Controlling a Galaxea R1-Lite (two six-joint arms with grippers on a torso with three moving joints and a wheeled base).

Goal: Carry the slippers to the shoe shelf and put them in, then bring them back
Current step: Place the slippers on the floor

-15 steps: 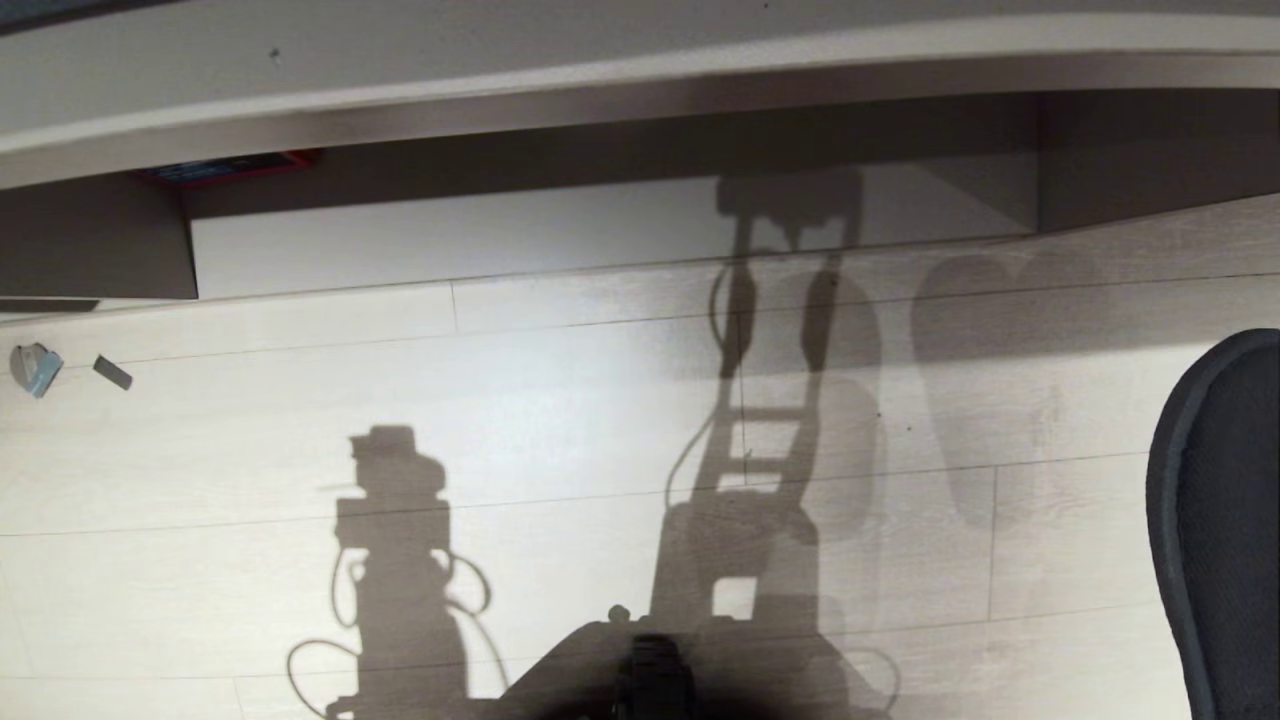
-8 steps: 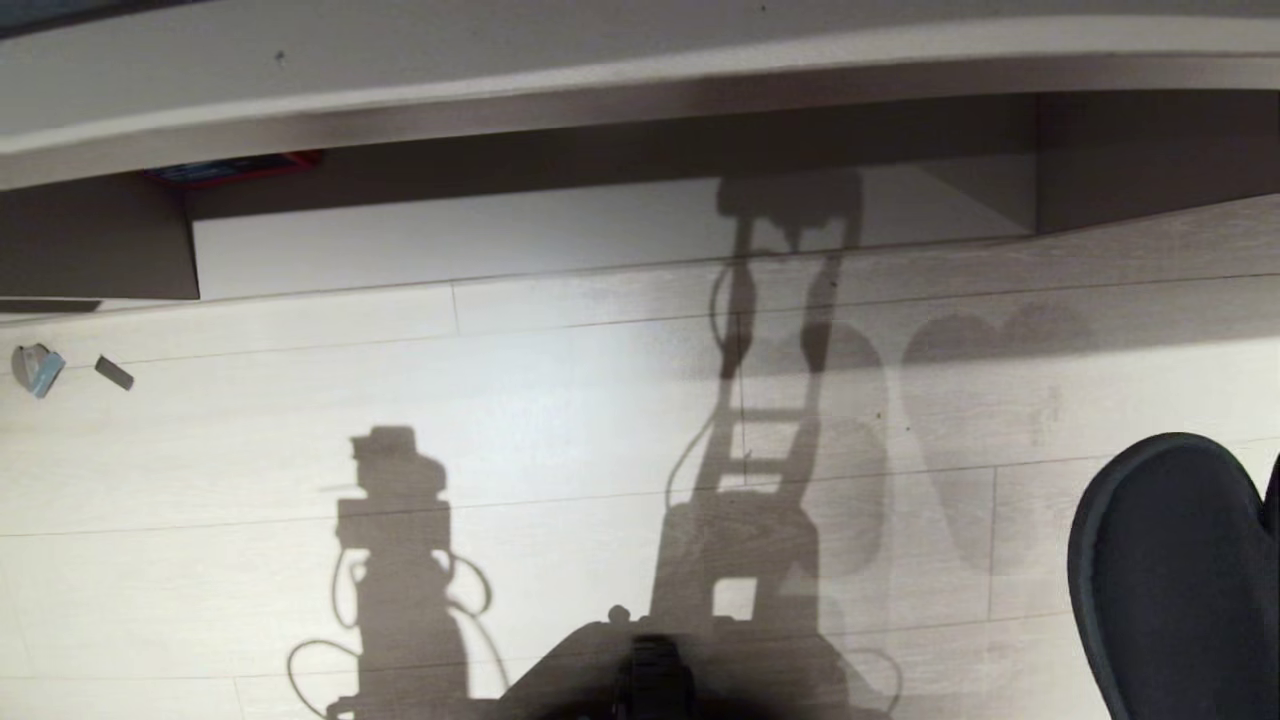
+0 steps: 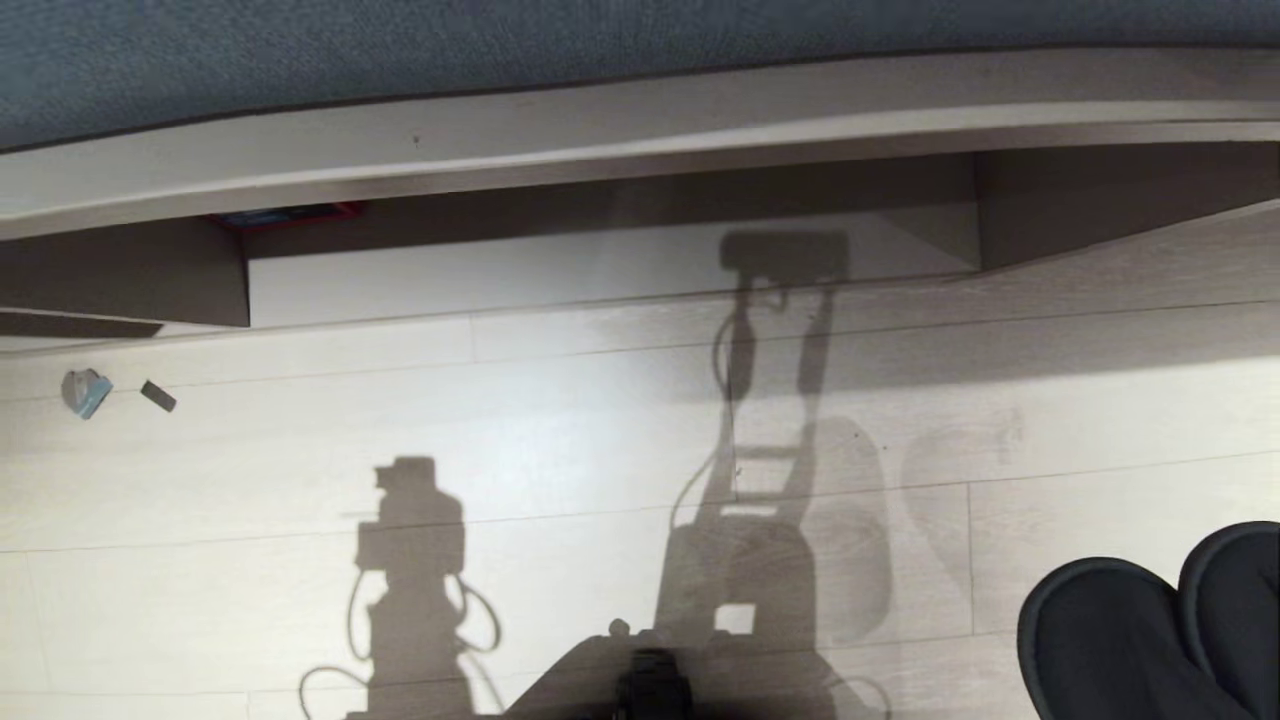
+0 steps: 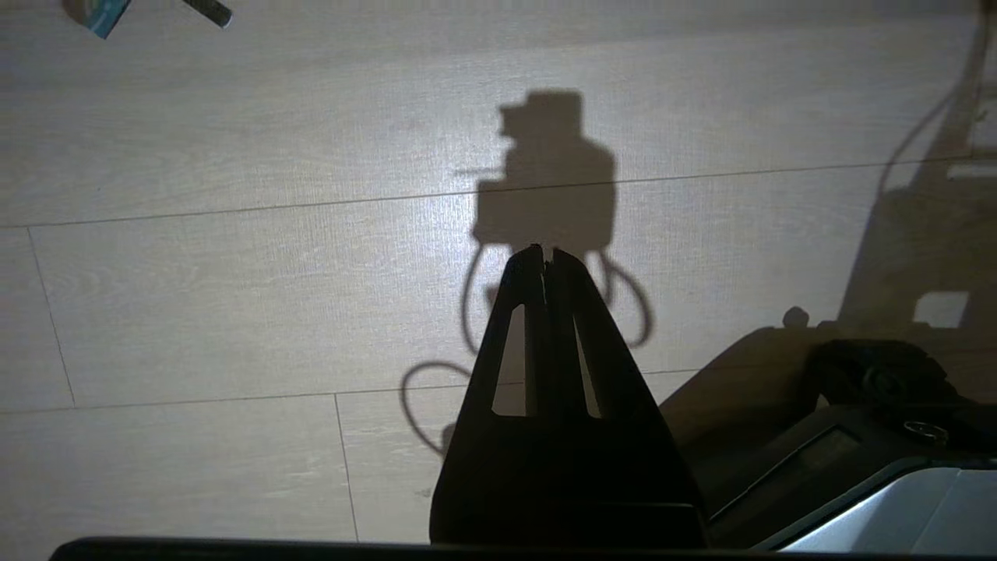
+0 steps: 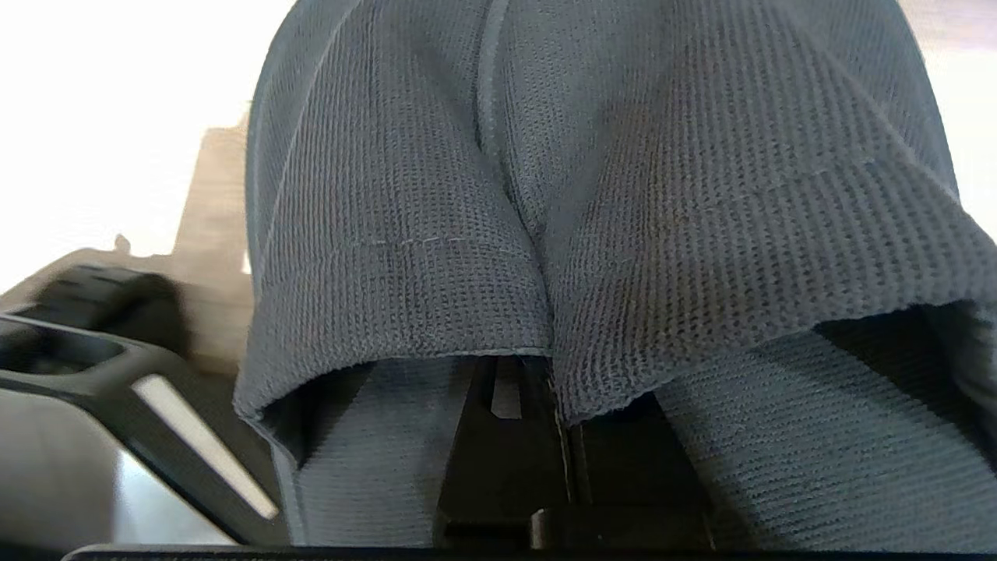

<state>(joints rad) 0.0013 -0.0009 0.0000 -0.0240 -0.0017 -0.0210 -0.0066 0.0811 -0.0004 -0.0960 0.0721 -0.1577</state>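
Both dark grey slippers (image 3: 1100, 640) hang toe-first over the floor at the head view's lower right, side by side. In the right wrist view their knit uppers (image 5: 592, 156) fill the picture. My right gripper (image 5: 557, 421) is shut on the two adjoining edges, one finger inside each slipper, with its tips hidden under the fabric. The shoe shelf (image 3: 560, 270) is the low open cubby across the floor ahead, with a pale bottom board and a divider (image 3: 975, 210) at its right. My left gripper (image 4: 545, 253) hangs shut and empty over the floor on the left.
A red and blue flat item (image 3: 290, 213) lies at the cubby's back left. The pale counter (image 3: 600, 120) runs above the cubby, with a grey-blue surface (image 3: 500, 50) beyond it. Two small scraps (image 3: 85, 392) lie on the floor at the far left. My base (image 3: 650, 680) shows at the bottom.
The slippers have dropped from the right edge to the lower right corner, and both toes now show. The whole head view has shifted, bringing more beyond the counter into sight.
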